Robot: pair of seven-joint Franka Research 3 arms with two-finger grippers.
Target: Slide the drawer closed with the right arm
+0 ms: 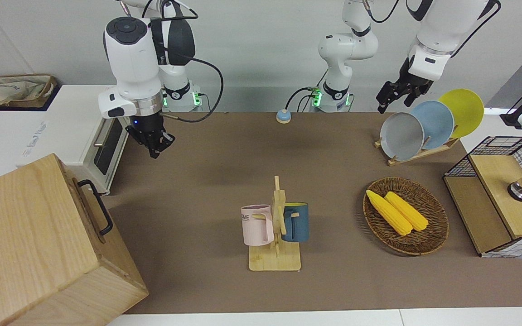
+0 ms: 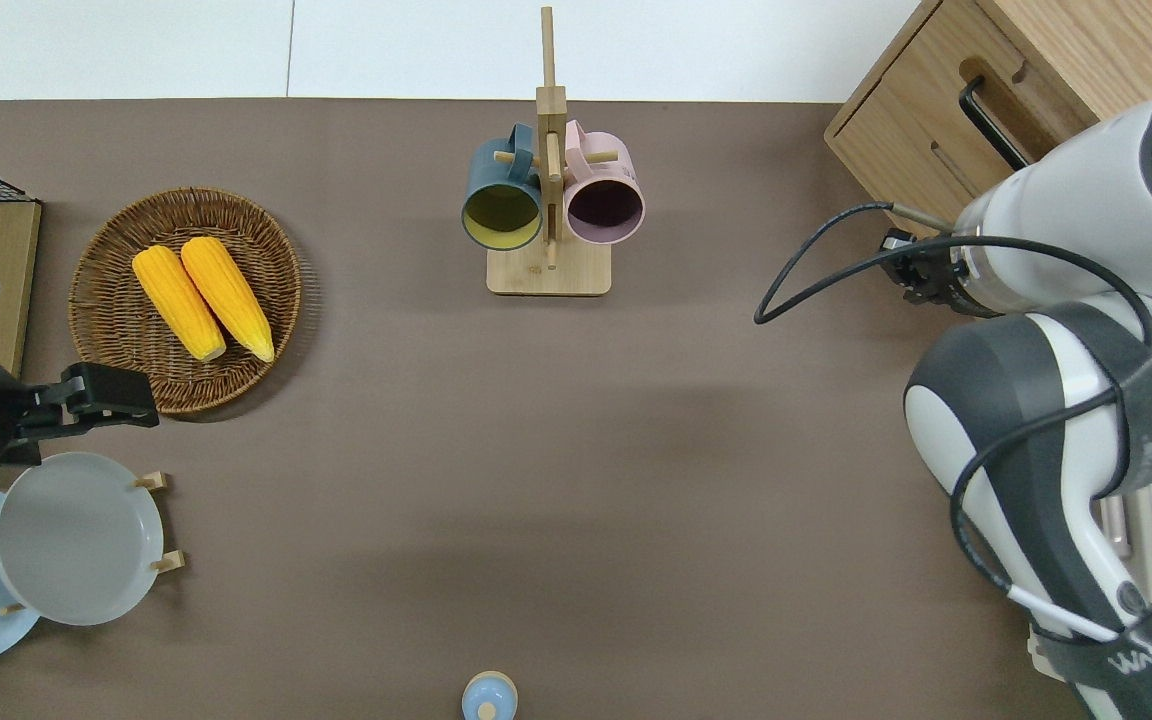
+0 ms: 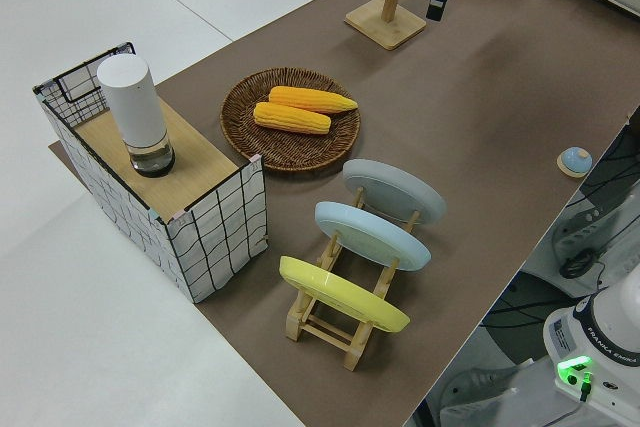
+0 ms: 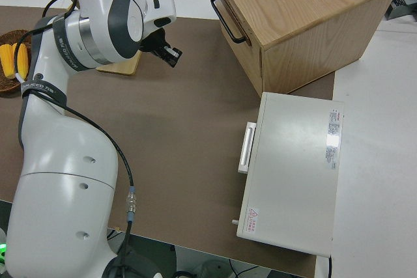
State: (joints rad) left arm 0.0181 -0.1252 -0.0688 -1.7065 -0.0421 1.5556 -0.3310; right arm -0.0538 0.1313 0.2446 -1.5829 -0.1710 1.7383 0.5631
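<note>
Drawer (image 1: 89, 204) flush in cabinet (image 1: 30, 240). Right pincer (image 1: 155, 144) in air near handle (image 4: 225, 19), holding nothing, nearly shut. Left arm parked.

Brown-topped table (image 1: 224, 181), bearing: wooden cabinet (image 1: 39, 244), white toaster oven (image 1: 84, 136), mug stand (image 1: 275, 253), wicker basket (image 1: 428, 242) of corn, plate rack (image 1: 417, 154), wire-and-wood box (image 1: 501, 199), small blue button (image 1: 283, 116).

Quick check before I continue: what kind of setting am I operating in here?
Probably a lab bench staged as a kitchen: a toaster oven, a rack of plates, mugs on a wooden tree and a basket of corn.
</note>
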